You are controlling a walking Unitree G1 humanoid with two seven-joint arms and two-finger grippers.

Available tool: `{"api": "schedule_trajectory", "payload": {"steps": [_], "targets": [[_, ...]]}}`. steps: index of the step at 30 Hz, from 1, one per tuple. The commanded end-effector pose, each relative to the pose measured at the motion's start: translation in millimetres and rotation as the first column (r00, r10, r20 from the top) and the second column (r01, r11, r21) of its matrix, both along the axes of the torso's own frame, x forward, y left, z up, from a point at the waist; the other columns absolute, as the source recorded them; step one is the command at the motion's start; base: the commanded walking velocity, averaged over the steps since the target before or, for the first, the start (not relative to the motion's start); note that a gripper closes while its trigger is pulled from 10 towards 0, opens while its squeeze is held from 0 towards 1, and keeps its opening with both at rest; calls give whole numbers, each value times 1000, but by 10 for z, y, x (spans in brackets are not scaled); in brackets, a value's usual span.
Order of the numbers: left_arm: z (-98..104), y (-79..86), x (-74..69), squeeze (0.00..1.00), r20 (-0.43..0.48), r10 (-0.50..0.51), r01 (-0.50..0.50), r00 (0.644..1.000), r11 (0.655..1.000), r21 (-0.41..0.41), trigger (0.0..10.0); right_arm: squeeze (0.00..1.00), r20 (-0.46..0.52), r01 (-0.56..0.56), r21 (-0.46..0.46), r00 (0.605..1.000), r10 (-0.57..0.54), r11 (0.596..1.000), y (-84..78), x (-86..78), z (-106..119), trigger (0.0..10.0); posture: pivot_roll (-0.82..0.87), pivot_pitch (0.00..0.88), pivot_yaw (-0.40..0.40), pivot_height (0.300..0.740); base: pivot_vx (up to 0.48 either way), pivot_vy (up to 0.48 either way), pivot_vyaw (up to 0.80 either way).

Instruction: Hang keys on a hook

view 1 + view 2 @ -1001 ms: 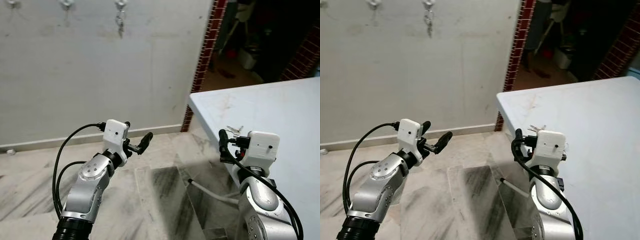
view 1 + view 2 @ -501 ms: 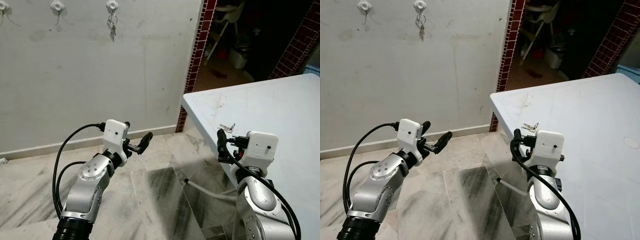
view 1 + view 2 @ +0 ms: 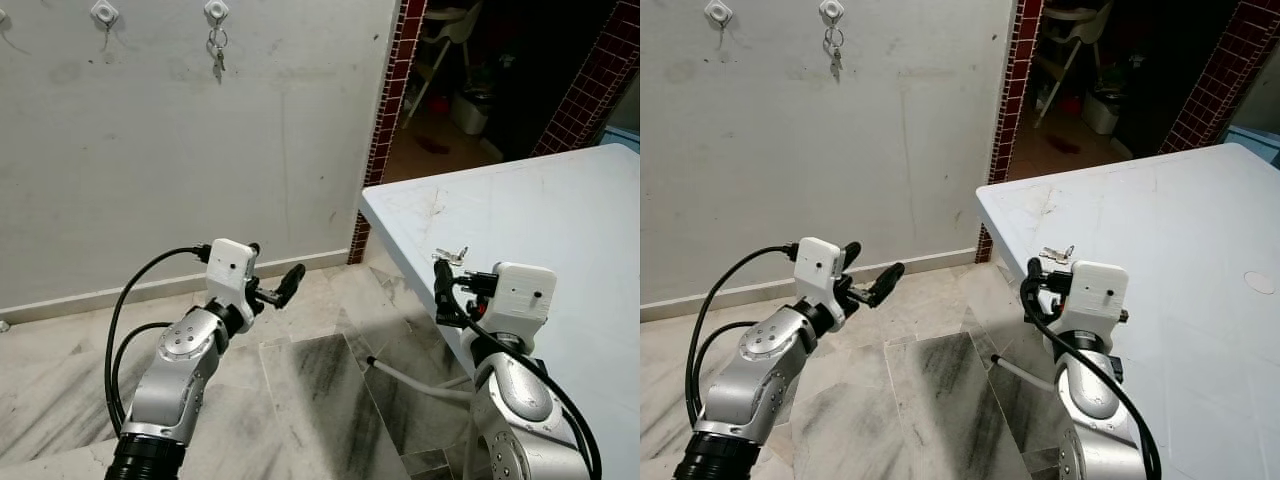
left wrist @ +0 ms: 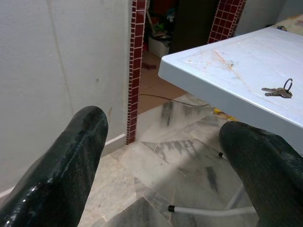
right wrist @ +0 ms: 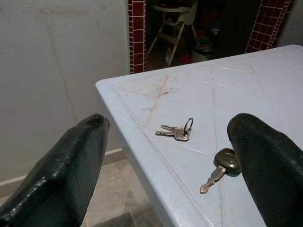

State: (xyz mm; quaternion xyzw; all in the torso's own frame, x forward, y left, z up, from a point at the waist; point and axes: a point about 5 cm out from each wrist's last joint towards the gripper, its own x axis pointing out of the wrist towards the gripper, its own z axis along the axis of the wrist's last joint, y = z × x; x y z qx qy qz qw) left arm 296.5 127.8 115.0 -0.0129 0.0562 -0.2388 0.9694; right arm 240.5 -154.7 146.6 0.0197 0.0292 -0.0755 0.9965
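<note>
Approach step: my right gripper (image 5: 165, 156), fingers apart and empty, faces the keys (image 5: 176, 132) mid-frame on the tabletop (image 5: 246, 99). Next, I'd reach and pinch.

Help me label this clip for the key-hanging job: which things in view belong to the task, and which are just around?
Task things:
small silver keys on a ring, lying on the table
white wall hooks, one already holding keys
right end effector, open, facing the keys

Just around:
black-headed single key
pale blue plastic table
white high chair in the doorway
left end effector, open, idle
</note>
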Motion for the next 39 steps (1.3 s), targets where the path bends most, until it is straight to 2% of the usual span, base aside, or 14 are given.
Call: {"api": "schedule_trajectory", "payload": {"steps": [1, 6, 39], "targets": [[39, -32, 13, 0, 11, -17, 16, 1000, 1000, 16, 10000, 0, -17, 17, -3, 1000, -17, 1000, -30, 3, -28, 10000, 20, 0, -51, 740, 0, 0, -781], [38, -33, 12, 0, 10, -19, 19, 1000, 1000, 18, 10000, 0, 3, 14, -8, 1000, -14, 1000, -27, 1, -9, 10000, 20, 0, -51, 740, 0, 0, -646], [21, -17, -1, 0, -9, -37, 38, 999, 999, 24, 10000, 0, -29, 16, 11, 999, -16, 1000, -6, -4, -66, 10000, 24, 0, -41, 740, 0, 0, -776]]}}
